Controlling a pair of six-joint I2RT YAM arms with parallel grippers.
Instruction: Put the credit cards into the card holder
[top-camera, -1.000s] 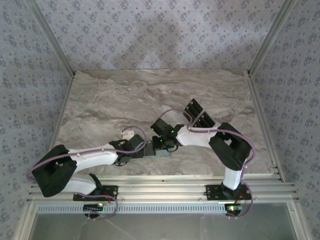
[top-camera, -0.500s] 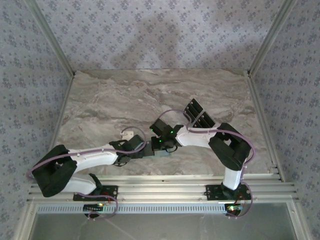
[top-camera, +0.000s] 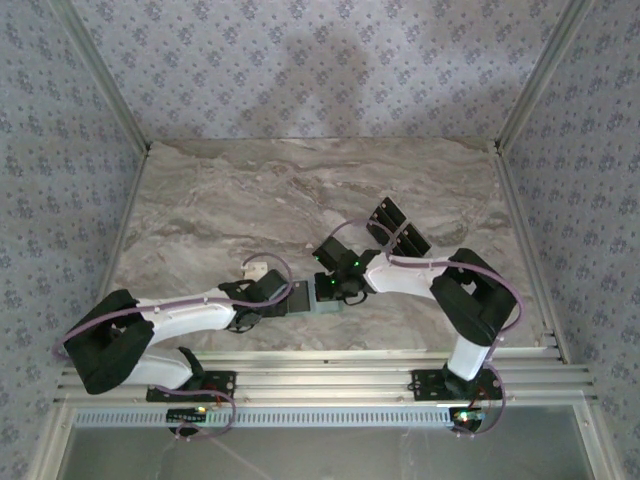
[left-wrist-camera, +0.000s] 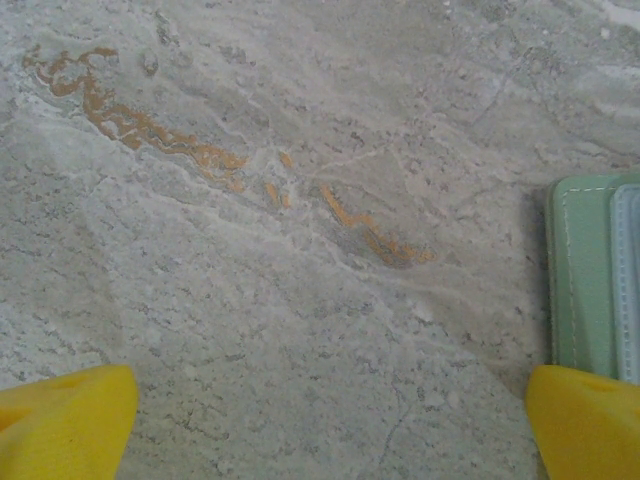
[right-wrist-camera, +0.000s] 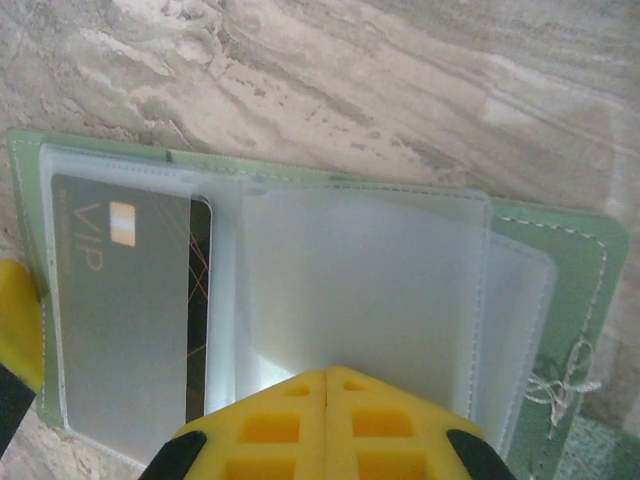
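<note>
Slipping of the card holder is the likely trouble: it lies open and flat on the table, and the right gripper, its fingers clenched together at the near edge of a clear sleeve, may drag it or crease the sleeve. The left gripper stands wide open and grasps nothing, with the holder's green edge just beside one fingertip. One card sits inside the left sleeve; the other credit cards lie near, beyond the right wrist.
</note>
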